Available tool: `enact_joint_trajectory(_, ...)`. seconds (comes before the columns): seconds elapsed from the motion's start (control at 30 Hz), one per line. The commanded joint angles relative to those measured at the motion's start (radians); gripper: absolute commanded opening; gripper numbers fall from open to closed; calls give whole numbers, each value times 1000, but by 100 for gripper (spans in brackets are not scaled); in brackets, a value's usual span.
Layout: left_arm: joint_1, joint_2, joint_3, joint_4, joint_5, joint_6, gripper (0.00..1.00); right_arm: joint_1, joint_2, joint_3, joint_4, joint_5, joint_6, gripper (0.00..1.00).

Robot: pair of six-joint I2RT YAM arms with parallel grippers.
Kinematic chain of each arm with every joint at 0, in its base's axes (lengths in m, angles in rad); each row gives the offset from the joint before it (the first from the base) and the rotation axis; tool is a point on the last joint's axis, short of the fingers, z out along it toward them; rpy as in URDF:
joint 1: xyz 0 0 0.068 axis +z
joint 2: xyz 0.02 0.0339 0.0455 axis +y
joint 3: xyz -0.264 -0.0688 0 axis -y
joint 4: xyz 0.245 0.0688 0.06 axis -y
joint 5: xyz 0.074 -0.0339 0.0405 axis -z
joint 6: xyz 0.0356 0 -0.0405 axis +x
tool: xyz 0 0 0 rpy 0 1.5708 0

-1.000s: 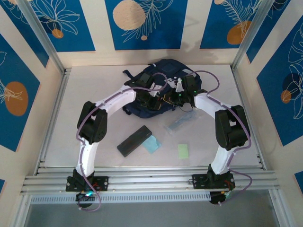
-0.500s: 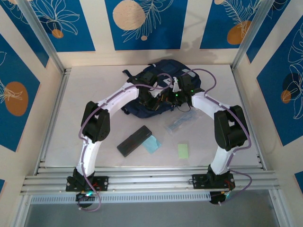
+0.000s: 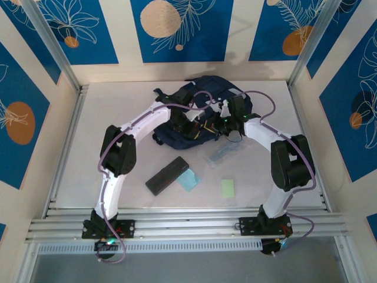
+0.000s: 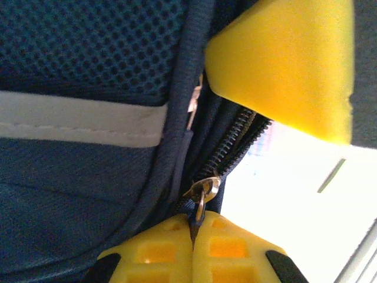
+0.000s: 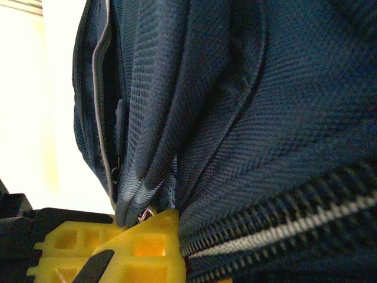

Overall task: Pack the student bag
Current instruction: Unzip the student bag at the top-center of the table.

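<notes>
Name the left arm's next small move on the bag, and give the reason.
Probably draw the zipper pull along its track. The left gripper is shut on that pull, the right gripper pinches the student bag fabric as if to brace it, and the black case lies unpacked on the table.

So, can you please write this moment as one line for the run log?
left gripper: shut on zipper pull | right gripper: shut on student bag fabric | black case: on table, not packed

black case, teal pad, green pad, clear pouch
</notes>
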Motion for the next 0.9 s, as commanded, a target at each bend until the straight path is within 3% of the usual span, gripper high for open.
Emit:
enact_joint_trajectory(0.0, 112, -9, -32, -90, -144, -60, 0, -86, -92, -72, 47, -123, 126, 0)
enact_joint_trajectory(0.13, 112, 1, -41, -102, -91, -109, 0, -95, -52, -193, 329, -270, 363, 0)
enact_joint_trajectory(0.23, 112, 7, -58, -130, -56, -131, 0, -89, -15, -258, 501, -302, 481, 0)
enact_joint_trajectory(0.53, 175, -17, -182, -157, -16, -159, 0, -36, -30, -371, 494, -132, 418, 0)
enact_joint_trajectory(0.87, 226, -30, -127, -219, -172, -124, 0, -36, 12, -363, 479, -114, 390, 0)
